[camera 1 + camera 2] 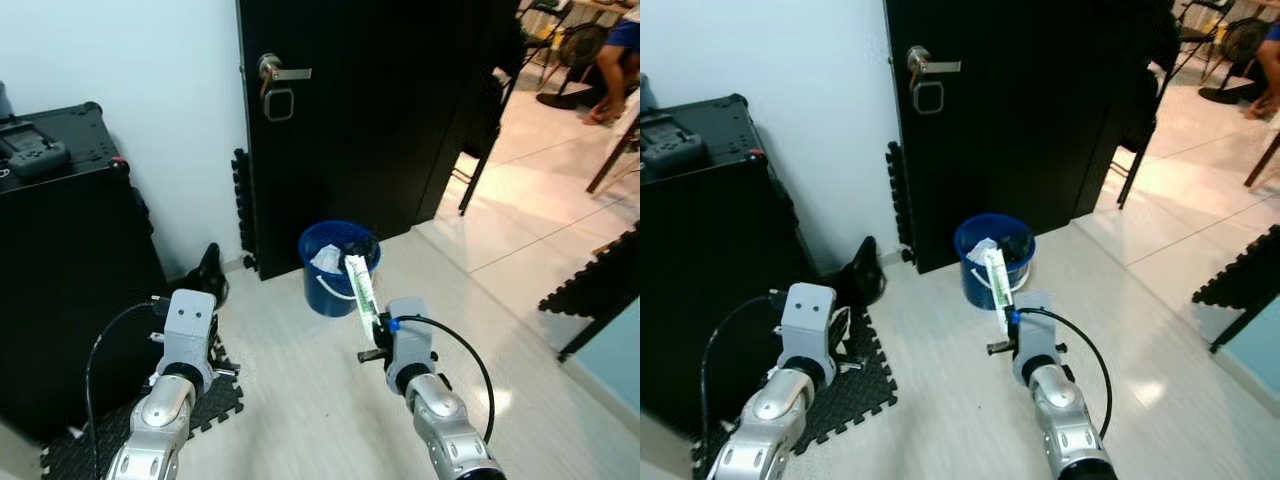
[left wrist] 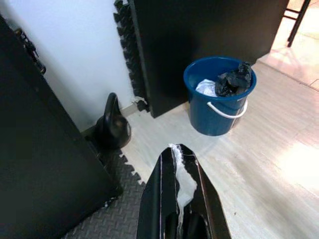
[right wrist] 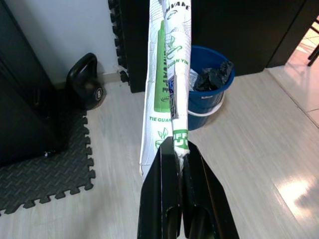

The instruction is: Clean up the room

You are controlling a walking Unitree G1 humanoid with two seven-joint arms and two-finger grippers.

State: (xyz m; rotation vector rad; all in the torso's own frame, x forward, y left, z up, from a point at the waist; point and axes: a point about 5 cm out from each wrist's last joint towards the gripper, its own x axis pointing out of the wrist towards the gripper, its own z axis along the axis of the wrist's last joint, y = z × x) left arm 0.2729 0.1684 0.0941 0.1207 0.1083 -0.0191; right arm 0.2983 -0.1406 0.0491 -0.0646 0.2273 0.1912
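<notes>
A blue bucket stands on the pale floor before the black door, with white paper and a black bag inside. My right gripper is shut on the lower end of a long white and green wrapper. The wrapper stands upright, short of the bucket, its top level with the rim in the left eye view. My left gripper is shut on a crumpled white paper scrap, held low over the floor, to the left of the bucket and further from it.
A black kettlebell sits by the wall on a dark foam mat. A tall black case stands at the left. The black door is behind the bucket. Foam tiles lie at the right; a person sits far off.
</notes>
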